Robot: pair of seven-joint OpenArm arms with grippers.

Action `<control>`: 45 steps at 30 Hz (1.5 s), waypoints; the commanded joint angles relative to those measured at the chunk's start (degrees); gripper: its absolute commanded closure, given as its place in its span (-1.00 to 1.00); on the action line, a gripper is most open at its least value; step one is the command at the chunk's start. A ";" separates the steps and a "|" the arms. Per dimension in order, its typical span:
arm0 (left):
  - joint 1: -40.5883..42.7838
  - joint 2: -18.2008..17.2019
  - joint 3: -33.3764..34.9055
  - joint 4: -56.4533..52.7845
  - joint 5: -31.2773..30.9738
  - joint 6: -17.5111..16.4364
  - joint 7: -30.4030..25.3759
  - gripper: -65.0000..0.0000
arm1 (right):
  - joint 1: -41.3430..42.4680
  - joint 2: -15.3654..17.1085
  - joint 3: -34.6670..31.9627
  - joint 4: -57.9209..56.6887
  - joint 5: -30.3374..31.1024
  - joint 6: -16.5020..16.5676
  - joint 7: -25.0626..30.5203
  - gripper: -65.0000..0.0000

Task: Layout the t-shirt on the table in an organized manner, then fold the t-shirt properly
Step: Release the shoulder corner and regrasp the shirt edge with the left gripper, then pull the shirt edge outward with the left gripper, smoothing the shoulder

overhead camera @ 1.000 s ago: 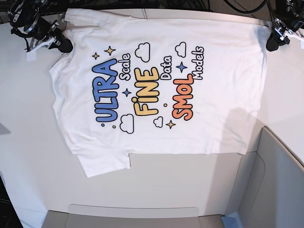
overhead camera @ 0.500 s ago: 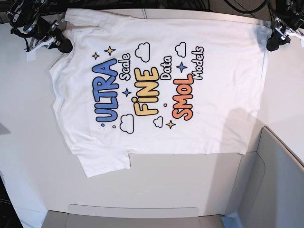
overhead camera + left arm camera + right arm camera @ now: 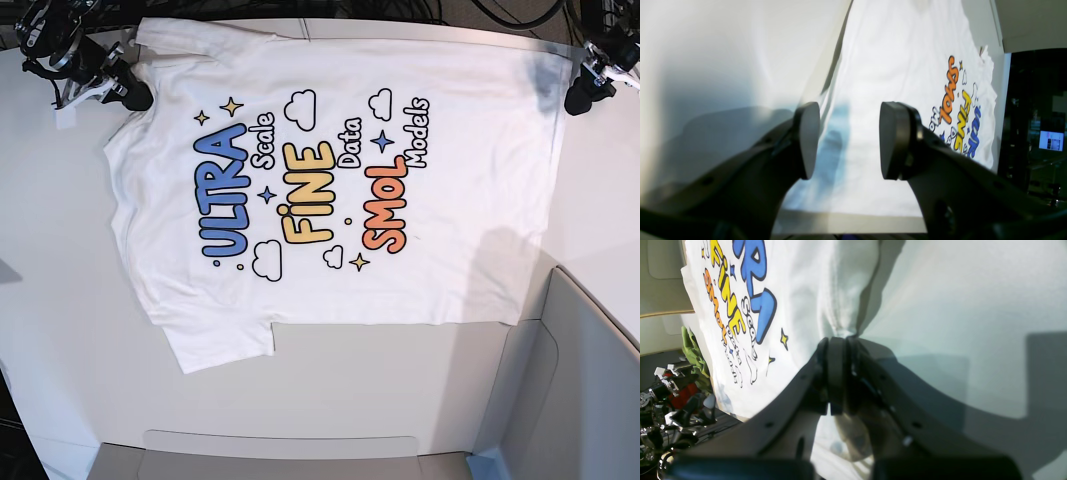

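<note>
Shirt: the t-shirt (image 3: 330, 190) lay spread flat, print up, on the table (image 3: 60, 300).
Hidden: one sleeve ran under the right gripper (image 3: 836, 340).
Right pincer: jaws pressed together, clamped on a pinch of shirt cloth at the sleeve corner.
Left pincer: the left gripper (image 3: 846, 140) stood with jaws apart, nothing between them, above the hem corner; contact with the cloth could not be told.
Edges: bottom hem lay straight, lower sleeve jutted out.
Room: bare tabletop lay beside the shirt; a grey panel (image 3: 590, 380) bordered one corner.
</note>
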 commanded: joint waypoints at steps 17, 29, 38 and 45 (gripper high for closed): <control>0.40 -1.27 -0.13 0.75 -1.20 0.37 -0.38 0.08 | -0.52 0.49 0.00 0.07 -2.27 -0.18 -0.93 1.00; 0.23 -1.53 7.17 0.84 1.87 0.55 -0.38 0.08 | -0.52 0.49 0.00 0.07 -2.27 -0.18 -0.93 1.00; 0.05 -1.53 8.14 0.84 7.85 0.29 -0.38 0.08 | -0.52 0.49 0.00 0.07 -2.27 -0.18 -0.93 1.00; -0.04 -1.62 8.84 0.84 10.14 0.20 -0.38 0.08 | -0.52 0.49 0.00 0.07 -2.18 -0.18 -0.93 1.00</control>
